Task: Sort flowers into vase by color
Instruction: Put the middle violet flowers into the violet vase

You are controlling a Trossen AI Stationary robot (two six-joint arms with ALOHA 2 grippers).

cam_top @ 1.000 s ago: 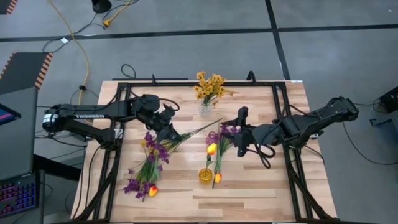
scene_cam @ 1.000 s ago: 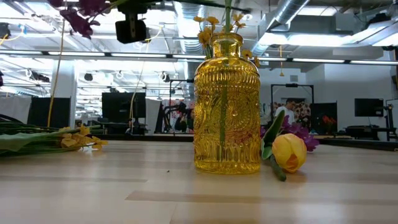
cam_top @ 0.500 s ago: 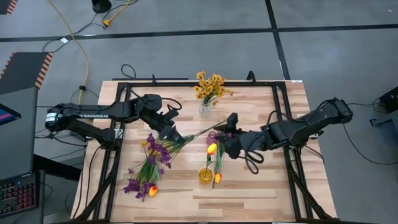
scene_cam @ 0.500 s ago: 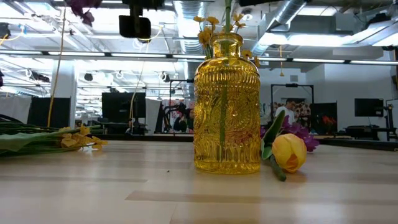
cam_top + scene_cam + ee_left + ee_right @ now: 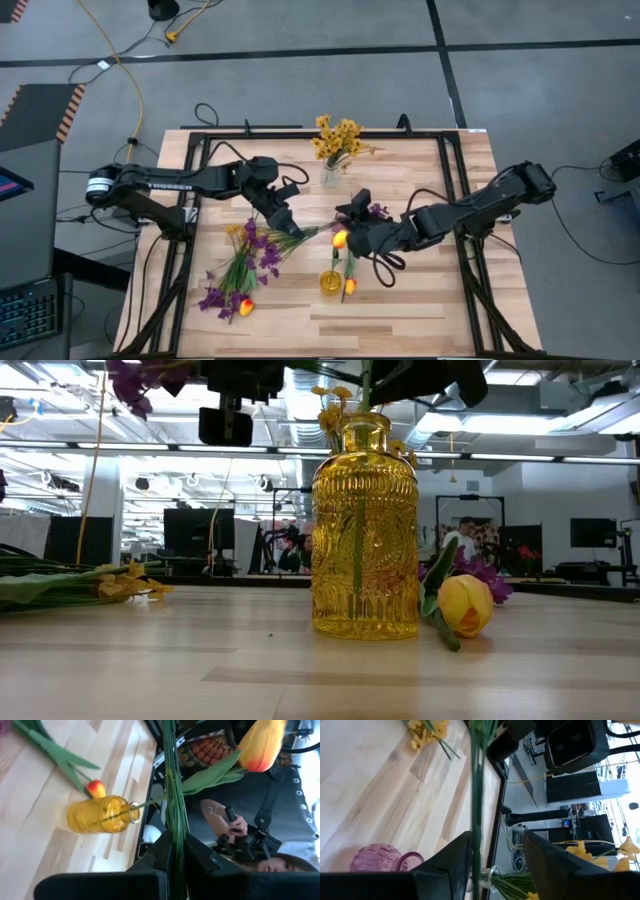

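A purple flower [image 5: 262,240] hangs in the air with its long green stem [image 5: 173,795] in my shut left gripper [image 5: 288,218]. Its blossoms [image 5: 135,375] hang on the left side. My right gripper [image 5: 346,218] is open, and the stem's bare end [image 5: 476,815] runs between its fingers, close to one of them. Below stands the yellow vase [image 5: 330,282], from whose mouth a tulip [image 5: 340,238] leans out. Another tulip [image 5: 465,605] lies beside the vase. More flowers [image 5: 228,290] lie in a pile at the near left. My left gripper pinches the green stem [image 5: 174,832] between its two fingers, which lie across it. The flower is lifted clear of the table and lies about level, with its bare end toward my right gripper. Whether my right gripper touches the stem, I cannot tell.
A clear vase [image 5: 330,176] with yellow clustered blooms stands at the far middle. A purple vase [image 5: 375,857] stands beside my right gripper. Loose yellow blooms [image 5: 427,730] lie on the wood. A black frame [image 5: 455,190] borders the table.
Both grippers have sunk and come toward each other over the table's middle. My right gripper has moved left onto the stem's bare end. The held stem, which slanted toward the far right, now lies flatter and nearer the yellow vase.
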